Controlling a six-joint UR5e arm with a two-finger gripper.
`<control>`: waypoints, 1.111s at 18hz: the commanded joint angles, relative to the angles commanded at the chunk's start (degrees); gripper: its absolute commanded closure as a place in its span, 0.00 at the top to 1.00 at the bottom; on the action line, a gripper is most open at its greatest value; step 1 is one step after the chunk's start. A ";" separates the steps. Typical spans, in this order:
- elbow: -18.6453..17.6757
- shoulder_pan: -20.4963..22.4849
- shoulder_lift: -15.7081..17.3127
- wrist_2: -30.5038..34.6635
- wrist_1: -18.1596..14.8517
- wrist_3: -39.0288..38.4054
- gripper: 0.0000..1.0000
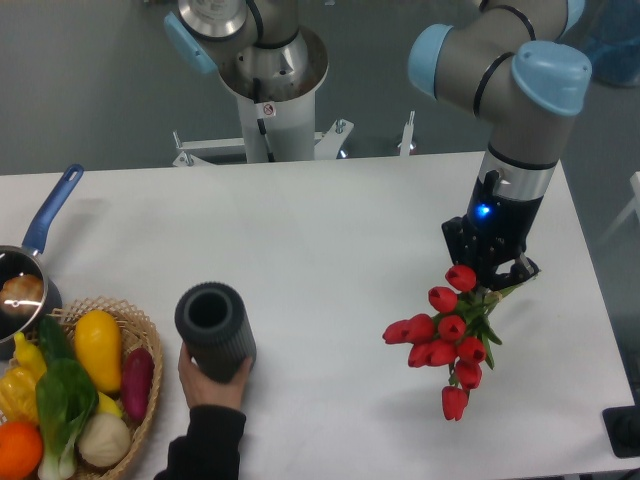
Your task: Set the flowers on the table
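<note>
While the gripper (492,283) stays partly hidden at its fingertips, its jaws appear clenched on the green stems of the flowers (445,340), smooth red tulip buds near the table's (330,230) right edge. A hand (212,385) steadies a ribbed, dark grey cylindrical vase (214,326) near the front edge.

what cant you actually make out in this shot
- Camera view: the fingers of the gripper and the flower stems are partly hidden behind the red flowers, so the grip itself is only partly seen.
- Whether the flowers touch the table cannot be told.
- The pan and the basket are cut off by the left and bottom edges.
- The person's hand is partly hidden by the dark vase.
</note>
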 joint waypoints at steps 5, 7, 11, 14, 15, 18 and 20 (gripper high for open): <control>-1.84 -1.57 0.79 2.37 0.00 -0.44 0.00; -2.98 -3.86 0.79 5.70 0.44 -0.70 0.00; -5.18 -7.72 0.44 10.37 0.88 -0.88 0.00; -6.06 -9.05 0.00 10.37 1.58 -2.28 0.00; -6.33 -9.31 -0.26 10.37 2.45 -2.63 0.01; -6.33 -10.98 -1.05 10.37 3.16 -4.48 0.09; -7.20 -11.60 -1.06 10.37 3.16 -5.62 0.20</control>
